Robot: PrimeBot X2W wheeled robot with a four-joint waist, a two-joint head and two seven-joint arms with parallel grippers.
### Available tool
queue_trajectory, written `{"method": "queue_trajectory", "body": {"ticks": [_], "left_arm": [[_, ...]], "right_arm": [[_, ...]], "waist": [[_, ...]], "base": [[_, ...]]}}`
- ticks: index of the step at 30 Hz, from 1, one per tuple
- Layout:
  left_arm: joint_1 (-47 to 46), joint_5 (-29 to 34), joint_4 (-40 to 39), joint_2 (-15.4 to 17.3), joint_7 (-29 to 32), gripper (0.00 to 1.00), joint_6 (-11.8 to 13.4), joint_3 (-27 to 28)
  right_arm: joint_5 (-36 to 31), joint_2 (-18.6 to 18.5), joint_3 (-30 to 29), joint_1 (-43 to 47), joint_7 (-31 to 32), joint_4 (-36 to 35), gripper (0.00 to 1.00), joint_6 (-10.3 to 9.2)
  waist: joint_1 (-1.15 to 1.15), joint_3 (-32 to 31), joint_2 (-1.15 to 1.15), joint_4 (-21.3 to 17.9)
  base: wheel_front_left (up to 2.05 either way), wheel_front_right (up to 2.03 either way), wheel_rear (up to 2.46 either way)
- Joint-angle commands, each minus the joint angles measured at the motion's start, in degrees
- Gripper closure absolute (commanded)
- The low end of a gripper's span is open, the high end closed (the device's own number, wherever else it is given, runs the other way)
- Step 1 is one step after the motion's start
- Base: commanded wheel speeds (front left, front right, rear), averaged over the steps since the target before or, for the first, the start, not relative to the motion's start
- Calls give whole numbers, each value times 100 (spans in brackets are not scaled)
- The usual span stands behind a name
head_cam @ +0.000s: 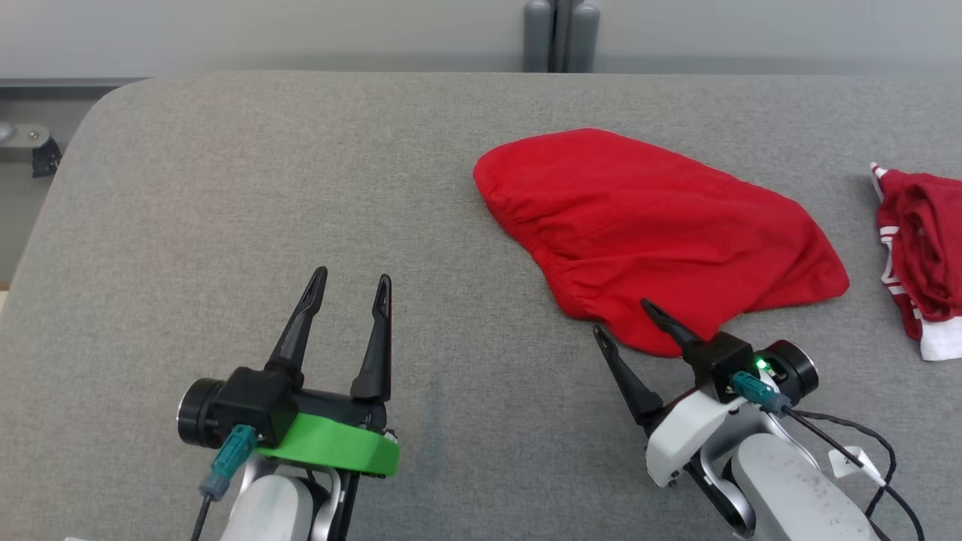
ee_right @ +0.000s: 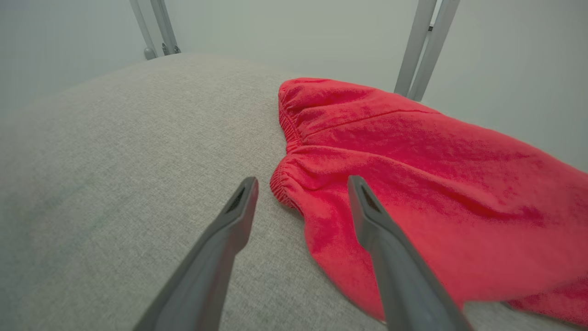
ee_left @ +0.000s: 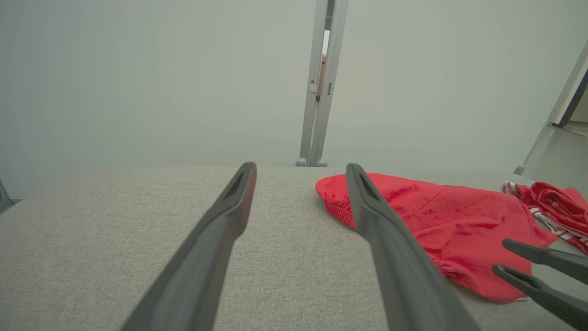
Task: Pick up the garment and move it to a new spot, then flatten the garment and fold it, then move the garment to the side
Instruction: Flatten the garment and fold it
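A plain red garment [head_cam: 654, 225] with a gathered elastic hem lies folded over on the grey table [head_cam: 301, 188], right of centre; it also appears in the left wrist view [ee_left: 450, 220] and the right wrist view [ee_right: 413, 165]. My right gripper [head_cam: 624, 317] is open at the garment's near-left edge, one finger over the cloth and the other over bare table, nothing held; in the right wrist view [ee_right: 303, 184] the gathered hem sits between the fingertips. My left gripper [head_cam: 352, 281] is open and empty over bare table, well to the garment's left [ee_left: 301, 170].
A second red garment with white stripes [head_cam: 921, 255] lies bunched at the table's right edge [ee_left: 551, 202]. A grey post [head_cam: 560, 34] stands behind the table's far edge. The table's rounded far-left corner [head_cam: 113, 98] drops off to the floor.
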Motion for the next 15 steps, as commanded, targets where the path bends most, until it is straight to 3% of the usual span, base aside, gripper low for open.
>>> {"method": "queue_trajectory", "body": {"ticks": [1, 14, 15], "left_arm": [[-107, -47, 19, 4, -14, 0, 56, -52], [-156, -224, 11, 3, -14, 0, 220, -238], [-150, -230, 16, 3, -14, 0, 229, -246]], "right_arm": [[10, -58, 96, -163, 31, 182, 0, -6], [248, -80, 165, -925, -91, 1696, 0, -6], [295, -69, 196, -965, -94, 1784, 46, -6]], "waist": [[0, 217, 0, 288], [0, 393, 0, 784], [0, 391, 0, 798]], "base": [[0, 0, 0], [0, 0, 0], [0, 0, 0]]}}
